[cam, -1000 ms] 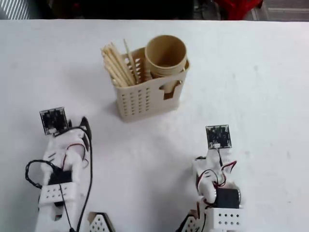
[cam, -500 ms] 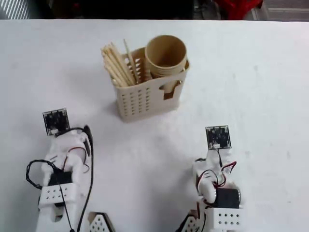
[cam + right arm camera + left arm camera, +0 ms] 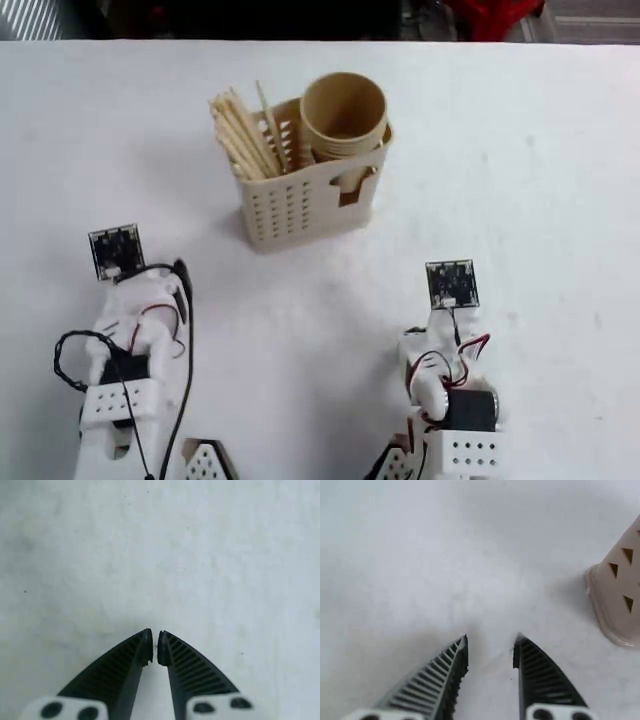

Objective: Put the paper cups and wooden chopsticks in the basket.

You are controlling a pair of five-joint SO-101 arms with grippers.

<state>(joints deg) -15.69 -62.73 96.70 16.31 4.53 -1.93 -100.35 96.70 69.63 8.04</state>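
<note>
A beige perforated basket [image 3: 305, 200] stands upright at the table's middle back. A bundle of wooden chopsticks [image 3: 243, 135] leans in its left compartment, and stacked paper cups [image 3: 343, 115] sit in its right one. My left arm [image 3: 130, 310] rests near the front left, well short of the basket. Its gripper [image 3: 491, 641] is open over bare table with nothing between the fingers, and a corner of the basket [image 3: 617, 590] shows beside it. My right arm [image 3: 450, 350] is at the front right, its gripper [image 3: 154, 641] shut and empty above the table.
The white table [image 3: 520, 170] stretches wide on both sides of the basket and between the arms. A dark strip of room lies beyond the far edge. Black cables [image 3: 185, 340] hang along the left arm.
The left arm has shifted slightly to the right at its gripper end. The right arm, basket, cups and chopsticks have not moved.
</note>
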